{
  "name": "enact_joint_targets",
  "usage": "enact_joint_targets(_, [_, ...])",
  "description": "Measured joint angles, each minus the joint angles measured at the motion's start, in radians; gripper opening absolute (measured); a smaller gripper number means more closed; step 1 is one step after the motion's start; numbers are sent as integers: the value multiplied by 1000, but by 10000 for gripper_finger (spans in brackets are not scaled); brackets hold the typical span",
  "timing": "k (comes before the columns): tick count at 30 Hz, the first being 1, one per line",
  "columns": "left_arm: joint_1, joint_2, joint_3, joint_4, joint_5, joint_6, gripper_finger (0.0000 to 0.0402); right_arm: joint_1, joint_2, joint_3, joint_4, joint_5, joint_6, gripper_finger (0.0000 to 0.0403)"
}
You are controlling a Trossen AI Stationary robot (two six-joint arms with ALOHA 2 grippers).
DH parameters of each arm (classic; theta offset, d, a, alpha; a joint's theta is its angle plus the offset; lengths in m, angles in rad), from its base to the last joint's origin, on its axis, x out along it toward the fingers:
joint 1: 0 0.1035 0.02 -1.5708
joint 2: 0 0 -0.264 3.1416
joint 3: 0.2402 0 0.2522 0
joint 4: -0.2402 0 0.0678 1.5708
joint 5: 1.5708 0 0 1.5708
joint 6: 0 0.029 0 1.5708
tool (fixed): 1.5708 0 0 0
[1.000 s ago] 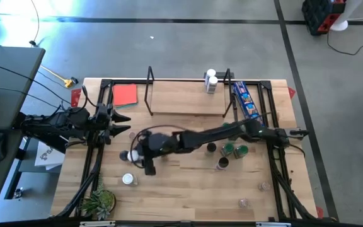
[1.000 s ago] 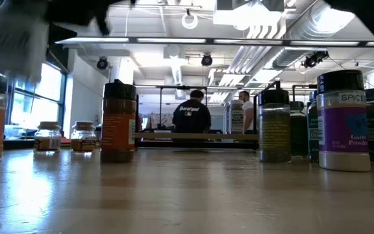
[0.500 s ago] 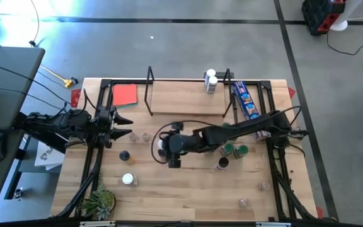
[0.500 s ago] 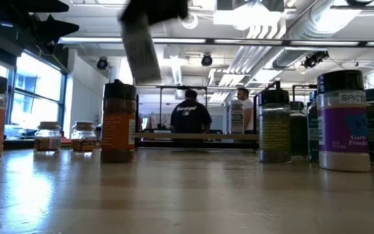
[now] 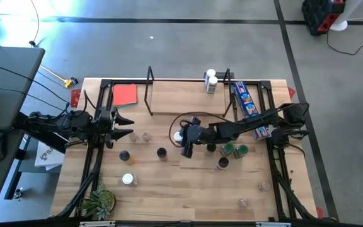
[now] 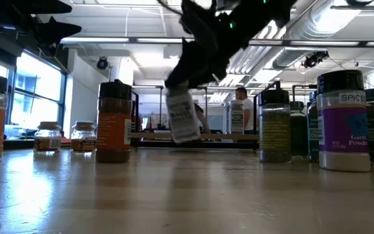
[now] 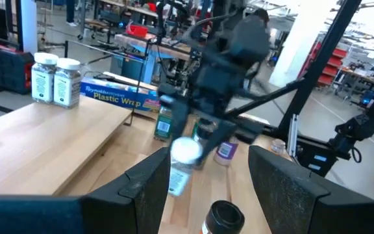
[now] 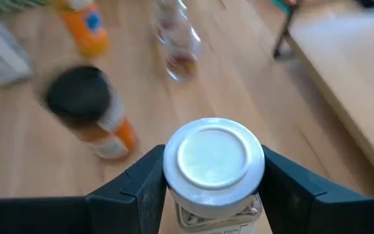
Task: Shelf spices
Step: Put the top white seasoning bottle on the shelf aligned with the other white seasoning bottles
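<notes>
High view, table: pale wood-plank table [image 5: 188, 189] with a dark frame.
High view, shelf: low light-wood shelf [image 5: 181, 99] with thin black uprights at about 12 o'clock on the table; two white-lidded jars [image 5: 211, 81] stand at its right end.
High view, right gripper: right gripper [image 5: 184, 140] near the table's centre, clamped on a white-lidded jar [image 5: 178, 136] carried above the boards, just short of the shelf's front edge.
High view, left gripper: left gripper [image 5: 126, 125] waits at 9 o'clock, its fingers apart and holding nothing.
High view, loose spices: black-lidded jar [image 5: 161, 152] at about 7 o'clock from the carried jar; green-lidded jars [image 5: 236, 150] cluster at 3 o'clock.
High view, other items: flat red card [image 5: 125, 94] at 11 o'clock; long blue box of plastic wrap [image 5: 245, 99] at 1 o'clock; small plant [image 5: 98, 203] at 7 o'clock.
Low view: the carried jar is cylindrical, tilted, with a pale label, hanging clear of the tabletop; an orange-brown jar with a black cap [image 6: 114, 121] stands beside it, and a purple-labelled jar with a dark lid [image 6: 343, 119] stands to the right.
Left wrist view: the left arm's dark fingers [image 7: 274, 182] stand spread; beyond them the carried jar shows its round white lid.
Right wrist view: the right arm's dark fingers [image 8: 138, 185] press on both sides of the jar below its smooth, round white lid, with clear glass under it; wood grain runs beneath.
</notes>
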State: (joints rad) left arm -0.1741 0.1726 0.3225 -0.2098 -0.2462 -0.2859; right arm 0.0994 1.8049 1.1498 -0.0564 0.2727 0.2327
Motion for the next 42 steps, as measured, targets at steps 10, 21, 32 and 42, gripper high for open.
enact_joint_targets(10, [0, 0, 0, -5, 5, -7, 202, -35, 0, -80, 67, -90, 29, 191])
enact_joint_targets(21, [0, 0, 1, -3, 8, -9, 202, -41, -40, 62, -259, -45, 2, 300])
enact_joint_targets(32, [0, 0, 1, -2, 8, -10, 202, -56, -21, 235, -504, -100, -151, 303])
enact_joint_targets(42, [0, 0, 1, -7, 8, -18, 202, -98, 24, 226, -539, -177, -239, 299])
